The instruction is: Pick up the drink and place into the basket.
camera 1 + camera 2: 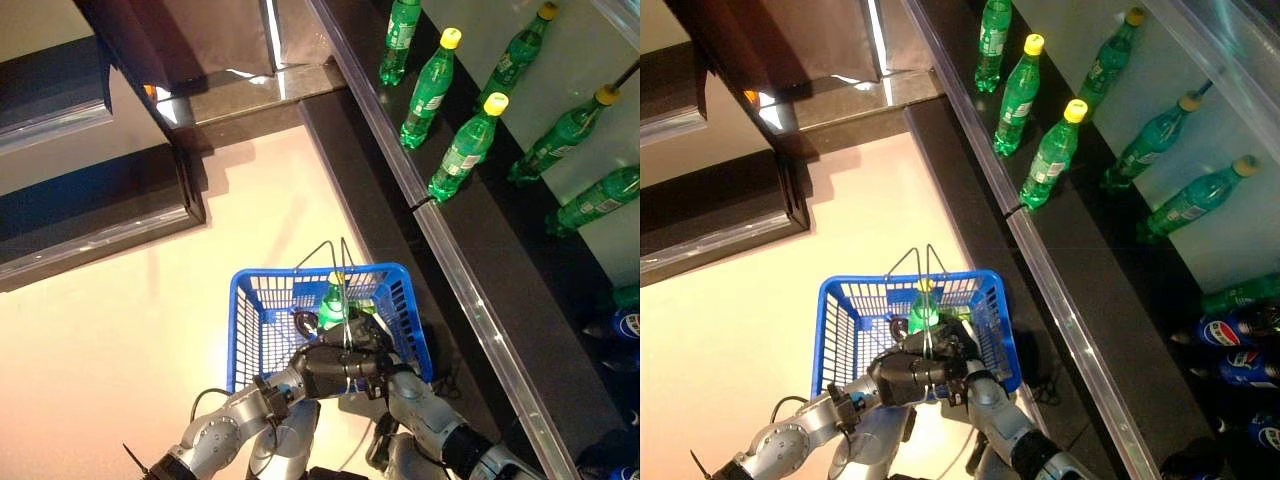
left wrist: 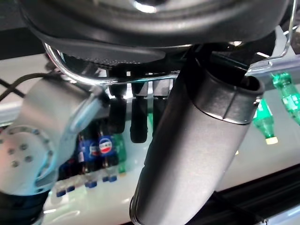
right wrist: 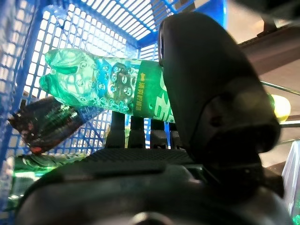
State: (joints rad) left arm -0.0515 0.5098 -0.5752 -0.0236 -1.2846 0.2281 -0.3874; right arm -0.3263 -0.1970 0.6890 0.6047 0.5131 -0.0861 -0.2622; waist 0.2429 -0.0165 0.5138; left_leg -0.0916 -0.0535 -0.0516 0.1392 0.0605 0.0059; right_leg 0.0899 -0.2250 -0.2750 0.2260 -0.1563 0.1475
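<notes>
The drink (image 3: 117,89), a green bottle with a green label, sits clamped between our right hand (image 3: 206,108)'s thumb and curled fingers (image 3: 136,133), inside the blue basket (image 1: 250,330). Its yellow cap points to 12 o'clock in the head views. The label's print is too cut off to read. Our left hand (image 2: 197,140) curls its fingers round the wire handle (image 2: 140,80). Beneath the drink lies a dark bottle (image 3: 51,119), only partly visible. At 1 o'clock, more green bottles (image 1: 432,90) stand on a dark shelf (image 1: 470,270).
</notes>
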